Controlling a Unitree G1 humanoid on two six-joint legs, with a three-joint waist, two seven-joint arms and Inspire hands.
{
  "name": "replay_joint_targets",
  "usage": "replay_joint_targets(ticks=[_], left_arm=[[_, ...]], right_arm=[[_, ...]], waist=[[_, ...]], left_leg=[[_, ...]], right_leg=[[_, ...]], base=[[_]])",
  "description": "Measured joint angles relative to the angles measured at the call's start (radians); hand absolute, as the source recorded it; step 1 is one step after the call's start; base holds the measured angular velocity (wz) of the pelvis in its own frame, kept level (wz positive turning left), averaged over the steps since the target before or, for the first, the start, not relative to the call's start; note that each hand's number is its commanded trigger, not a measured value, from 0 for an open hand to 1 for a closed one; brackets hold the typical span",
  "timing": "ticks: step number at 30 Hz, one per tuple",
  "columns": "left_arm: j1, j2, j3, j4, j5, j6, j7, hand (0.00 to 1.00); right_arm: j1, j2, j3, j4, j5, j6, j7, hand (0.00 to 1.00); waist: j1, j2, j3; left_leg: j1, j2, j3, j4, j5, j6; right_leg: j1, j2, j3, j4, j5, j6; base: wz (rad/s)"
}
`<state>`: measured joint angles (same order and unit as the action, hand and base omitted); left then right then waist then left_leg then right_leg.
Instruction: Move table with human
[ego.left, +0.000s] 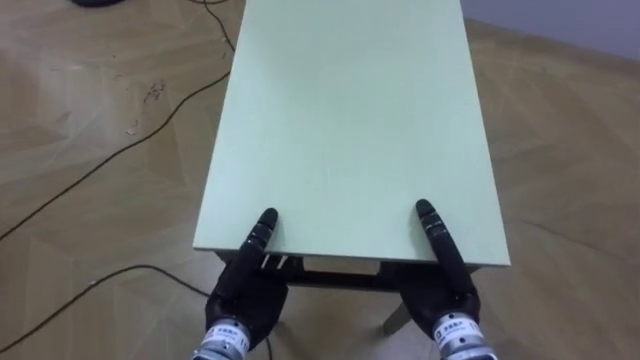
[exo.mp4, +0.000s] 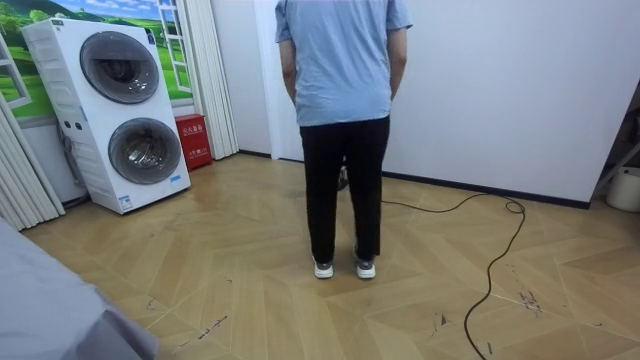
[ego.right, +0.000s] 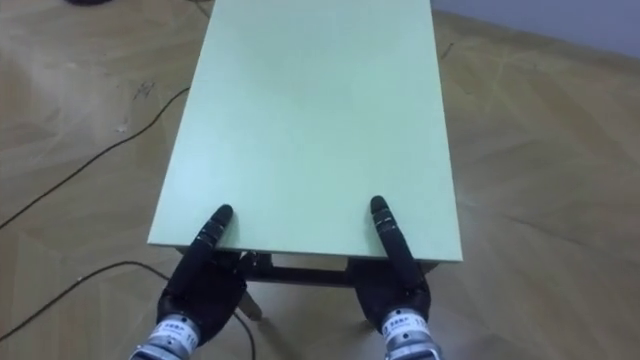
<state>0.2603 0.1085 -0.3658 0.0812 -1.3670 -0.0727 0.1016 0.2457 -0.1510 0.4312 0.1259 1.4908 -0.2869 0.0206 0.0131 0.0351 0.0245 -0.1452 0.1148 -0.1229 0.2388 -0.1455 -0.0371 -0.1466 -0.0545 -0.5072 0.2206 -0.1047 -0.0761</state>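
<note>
Green table (ego.left: 350, 120), left hand (ego.left: 245, 293) and right hand (ego.left: 443, 293) at its near edge

The table (ego.left: 350, 130) has a plain pale-green rectangular top, with a dark frame and legs showing beneath its near short edge. It is set lengthwise, its long sides running from near to far, over the wooden floor (ego.left: 90, 120).

Soft, even room light across my view.
Table top (ego.left: 350, 120) evenly bright; dark shadow beneath its near edge at lower centre; faint sheen on floor (ego.left: 70, 90), upper left.
</note>
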Motion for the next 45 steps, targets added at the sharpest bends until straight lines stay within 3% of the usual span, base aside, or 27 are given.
replay_joint_targets(ticks=[4, 8, 11, 16, 21, 25, 31, 33, 35, 37, 39, 45], left_arm=[[-0.017, 0.008, -0.012, 0.000, 0.000, 0.000, 0.003, 1.00], [-0.020, 0.017, -0.021, 0.010, 0.001, 0.000, 0.004, 1.00], [-0.019, 0.018, -0.042, 0.030, -0.016, 0.002, 0.004, 1.00], [-0.018, 0.010, -0.053, 0.031, -0.027, 0.009, 0.005, 1.00], [-0.012, -0.003, -0.082, 0.022, -0.027, -0.011, 0.003, 1.00], [-0.012, -0.007, -0.066, 0.023, -0.027, -0.028, 0.019, 1.00], [-0.003, -0.021, -0.076, 0.023, -0.039, -0.029, 0.038, 1.00], [-0.003, -0.021, -0.076, 0.023, -0.039, -0.029, 0.039, 1.00], [-0.003, -0.020, -0.081, 0.023, -0.034, -0.028, 0.042, 1.00], [-0.006, -0.014, -0.081, 0.022, -0.022, -0.029, 0.042, 1.00], [-0.008, -0.007, -0.078, 0.022, -0.012, -0.030, 0.041, 1.00], [-0.019, 0.017, -0.084, 0.012, -0.002, -0.030, 0.033, 1.00]], right_arm=[[0.003, 0.000, -0.001, 0.000, 0.015, -0.008, 0.003, 1.00], [0.024, 0.000, -0.005, -0.002, 0.023, -0.017, 0.021, 1.00], [0.037, -0.014, -0.012, -0.002, 0.006, -0.017, 0.021, 1.00], [0.036, -0.046, -0.023, -0.016, 0.005, -0.006, 0.020, 1.00], [0.024, -0.058, -0.035, -0.017, 0.006, -0.004, 0.012, 1.00], [0.016, -0.042, -0.031, -0.035, -0.023, 0.008, -0.020, 1.00], [0.016, -0.049, -0.042, -0.038, -0.049, 0.015, -0.030, 1.00], [0.019, -0.049, -0.042, -0.039, -0.051, 0.014, -0.030, 1.00], [0.047, -0.039, -0.043, -0.045, -0.043, 0.003, -0.029, 1.00], [0.061, -0.037, -0.041, -0.056, -0.037, 0.003, -0.028, 1.00], [0.061, -0.034, -0.038, -0.056, -0.028, 0.006, -0.028, 1.00], [0.061, -0.032, -0.029, -0.055, 0.034, 0.011, -0.029, 1.00]], waist=[[-0.014, 0.000, 0.0001], [-0.021, 0.000, 0.0001], [-0.038, 0.001, 0.0006], [-0.032, 0.005, 0.0008], [-0.009, 0.032, -0.0001], [-0.006, 0.030, -0.0001], [-0.009, 0.028, -0.0010], [-0.022, 0.027, -0.0008], [-0.068, 0.023, -0.0010], [-0.070, 0.021, -0.0012], [-0.060, 0.020, -0.0015], [-0.034, -0.008, 0.0006]], left_leg=[[-0.027, 0.005, 0.022, -0.002, 0.044, -0.009], [-0.060, 0.021, 0.163, 0.003, 0.103, -0.005], [-0.086, 0.020, 0.267, 0.067, 0.093, -0.003], [-0.085, 0.011, 0.317, 0.080, 0.076, 0.001], [-0.072, 0.006, 0.322, 0.032, 0.078, 0.006], [-0.071, -0.001, 0.314, 0.020, 0.068, 0.013], [-0.074, -0.028, 0.314, 0.007, 0.063, 0.033], [-0.074, -0.044, 0.292, -0.008, 0.075, 0.050], [-0.075, -0.076, 0.239, -0.026, 0.102, 0.072], [-0.073, -0.090, 0.228, -0.035, 0.116, 0.083], [-0.071, -0.095, 0.223, -0.035, 0.118, 0.085], [-0.072, -0.103, 0.174, -0.033, 0.131, 0.088]], right_leg=[[0.017, 0.000, -0.054, 0.003, -0.025, -0.011], [0.029, -0.017, -0.151, 0.001, -0.058, -0.030], [0.049, -0.027, -0.213, -0.001, -0.064, -0.052], [0.060, -0.026, -0.242, 0.000, -0.075, -0.058], [0.062, -0.028, -0.255, 0.010, -0.079, -0.055], [0.056, -0.038, -0.268, 0.025, -0.089, -0.047], [0.051, -0.082, -0.276, 0.083, -0.102, -0.021], [0.051, -0.089, -0.250, 0.098, -0.108, -0.010], [0.062, -0.069, -0.069, 0.109, -0.123, 0.014], [0.062, -0.056, 0.006, 0.107, -0.129, 0.021], [0.068, -0.053, -0.003, 0.105, -0.129, 0.022], [0.099, -0.045, -0.041, 0.079, -0.128, 0.025]], base=[[0.61], [0.63], [0.45], [0.23], [0.14], [0.19], [0.08], [0.45], [1.05], [0.60], [0.21], [0.22]])
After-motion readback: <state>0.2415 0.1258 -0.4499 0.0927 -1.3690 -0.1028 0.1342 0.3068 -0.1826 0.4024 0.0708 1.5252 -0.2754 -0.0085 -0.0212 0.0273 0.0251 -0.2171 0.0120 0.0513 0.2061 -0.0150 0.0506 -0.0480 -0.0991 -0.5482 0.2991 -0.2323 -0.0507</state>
